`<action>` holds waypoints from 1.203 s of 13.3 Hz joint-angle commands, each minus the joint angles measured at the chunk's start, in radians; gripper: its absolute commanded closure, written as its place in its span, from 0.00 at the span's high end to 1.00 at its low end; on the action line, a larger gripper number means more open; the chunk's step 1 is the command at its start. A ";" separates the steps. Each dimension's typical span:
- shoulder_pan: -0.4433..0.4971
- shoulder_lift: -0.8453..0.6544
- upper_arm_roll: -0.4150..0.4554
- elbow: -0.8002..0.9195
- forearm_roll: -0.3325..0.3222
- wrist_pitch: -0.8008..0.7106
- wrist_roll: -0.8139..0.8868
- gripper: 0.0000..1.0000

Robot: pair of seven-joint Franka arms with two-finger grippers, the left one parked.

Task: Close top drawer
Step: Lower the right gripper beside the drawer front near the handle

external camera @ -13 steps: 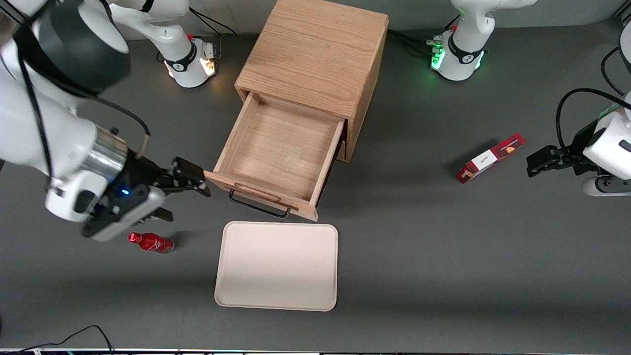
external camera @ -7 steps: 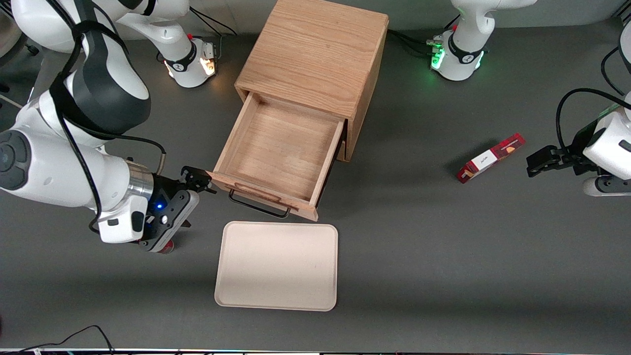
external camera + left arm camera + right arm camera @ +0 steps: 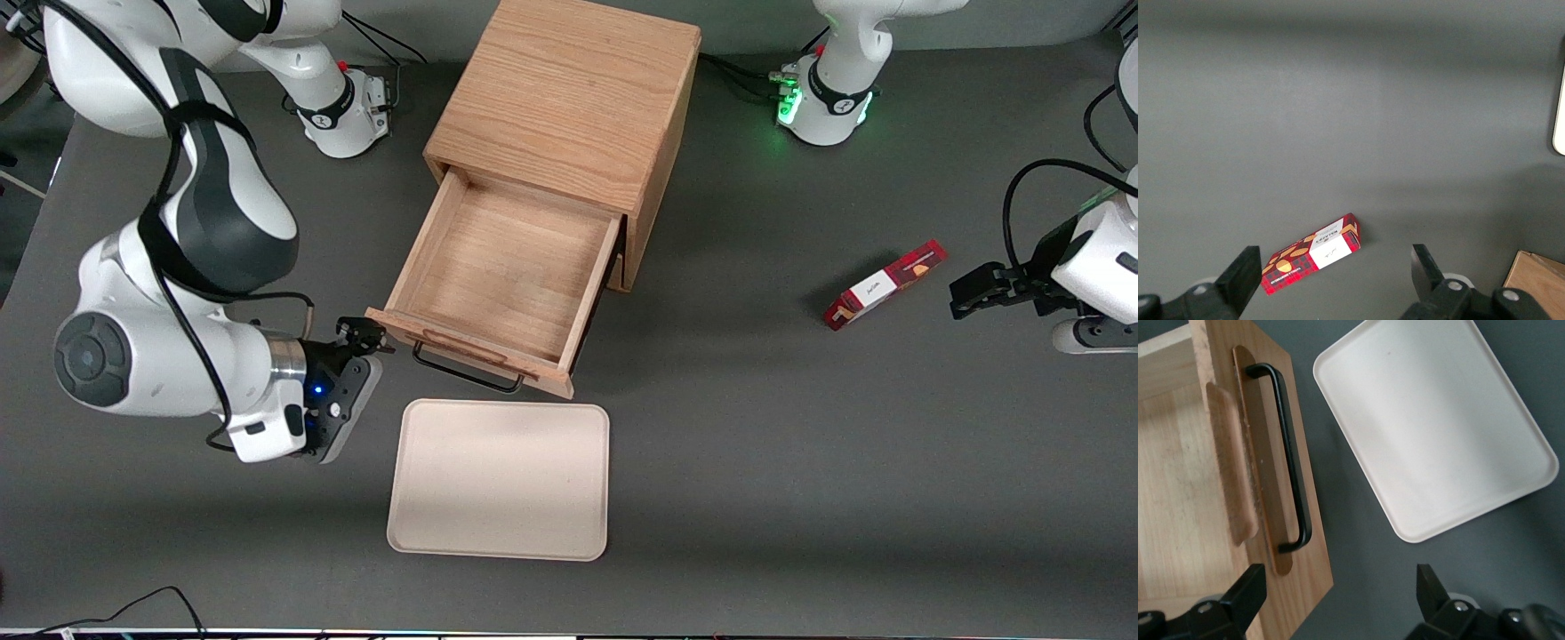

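Observation:
The top drawer (image 3: 507, 267) stands pulled far out of the small oak cabinet (image 3: 569, 98), and its shallow wooden inside is bare. Its black wire handle (image 3: 467, 369) faces the front camera. My right gripper (image 3: 364, 336) is open and empty. It sits high over the table, just off the drawer front's corner at the working arm's end. In the right wrist view the drawer front (image 3: 1305, 520) and handle (image 3: 1288, 453) show close up. The open gripper (image 3: 1338, 590) has one finger (image 3: 1248, 587) over the front's corner and the other over bare table.
A cream tray (image 3: 500, 480) lies on the grey table nearer the front camera than the drawer, and shows in the right wrist view (image 3: 1438, 427). A red snack box (image 3: 885, 284) lies toward the parked arm's end, seen also in the left wrist view (image 3: 1311, 253).
My right arm has swung in and lowered, bringing the gripper up to the drawer front's corner. The red bottle seen earlier is now hidden under the arm. The drawer has not moved.

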 commanded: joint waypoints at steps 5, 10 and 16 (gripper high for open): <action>0.013 0.153 0.012 0.135 0.070 0.007 0.079 1.00; 0.018 0.153 0.022 0.133 0.079 0.003 0.096 1.00; 0.046 0.153 0.037 0.127 0.079 0.023 0.143 1.00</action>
